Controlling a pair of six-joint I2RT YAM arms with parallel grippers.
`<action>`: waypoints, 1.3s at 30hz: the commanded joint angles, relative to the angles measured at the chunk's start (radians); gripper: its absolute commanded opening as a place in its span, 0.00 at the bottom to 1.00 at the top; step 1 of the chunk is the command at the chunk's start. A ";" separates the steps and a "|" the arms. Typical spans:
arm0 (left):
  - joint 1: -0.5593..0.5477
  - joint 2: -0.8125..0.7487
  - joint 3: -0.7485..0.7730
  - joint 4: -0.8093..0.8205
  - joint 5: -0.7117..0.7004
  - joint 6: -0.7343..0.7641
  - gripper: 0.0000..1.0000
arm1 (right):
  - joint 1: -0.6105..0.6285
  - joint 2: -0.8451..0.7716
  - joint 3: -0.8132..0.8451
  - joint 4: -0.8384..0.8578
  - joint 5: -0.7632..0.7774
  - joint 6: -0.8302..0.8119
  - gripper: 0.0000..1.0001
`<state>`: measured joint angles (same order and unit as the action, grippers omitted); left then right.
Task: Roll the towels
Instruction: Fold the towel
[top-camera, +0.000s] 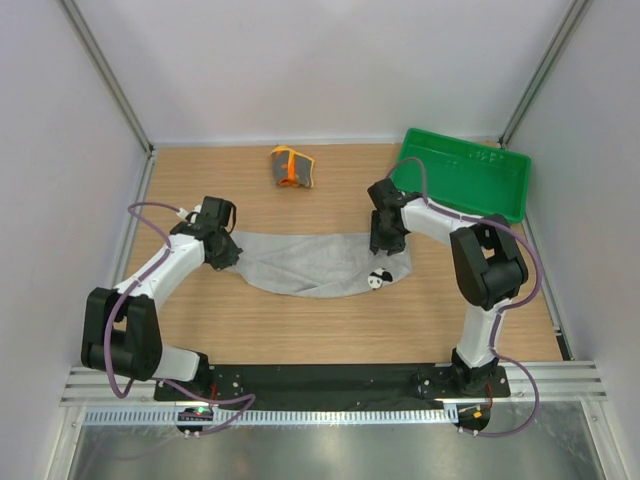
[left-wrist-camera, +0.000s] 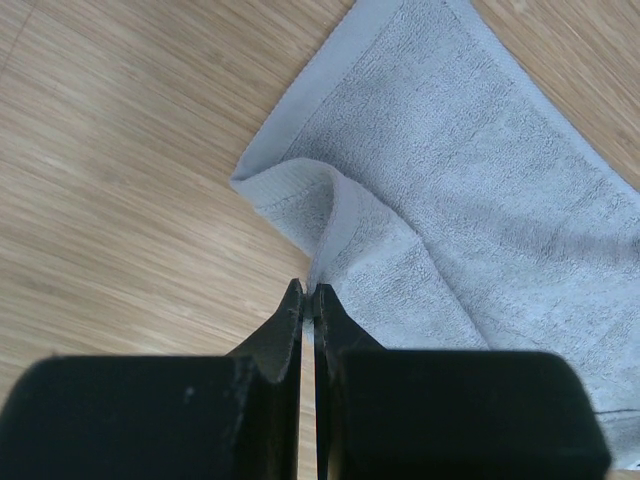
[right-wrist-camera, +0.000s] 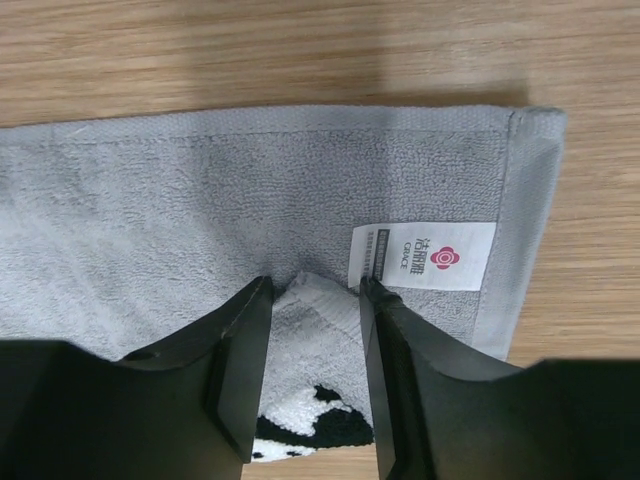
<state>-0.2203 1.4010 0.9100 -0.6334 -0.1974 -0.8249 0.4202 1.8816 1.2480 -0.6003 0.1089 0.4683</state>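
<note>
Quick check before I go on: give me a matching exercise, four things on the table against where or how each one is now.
1. grey towel
2. orange towel
3. green tray
4. left gripper

A. far right corner of the table
B. shut on a towel corner
C. spread out in the middle
D. bundled up near the far edge

Pairs: 1-C, 2-D, 3-A, 4-B

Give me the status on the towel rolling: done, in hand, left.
Done: the orange patterned towel lies rolled up near the far edge. In hand: the grey towel lies spread out; the left jaws pinch one corner, the right jaws bracket a raised fold at the other end, grip unclear. Left: rolling the grey towel.
</note>
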 joint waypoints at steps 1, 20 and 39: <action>0.004 -0.017 -0.005 0.031 0.007 0.018 0.00 | 0.014 0.028 0.036 -0.030 0.069 -0.016 0.44; 0.004 -0.033 -0.013 0.018 -0.020 0.012 0.00 | 0.017 -0.068 0.036 -0.118 0.155 -0.007 0.19; 0.004 -0.057 -0.010 0.001 -0.030 -0.002 0.00 | 0.019 -0.190 -0.101 -0.098 0.172 0.012 0.30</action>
<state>-0.2203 1.3823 0.8982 -0.6331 -0.2089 -0.8288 0.4366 1.7432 1.1671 -0.7120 0.2676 0.4709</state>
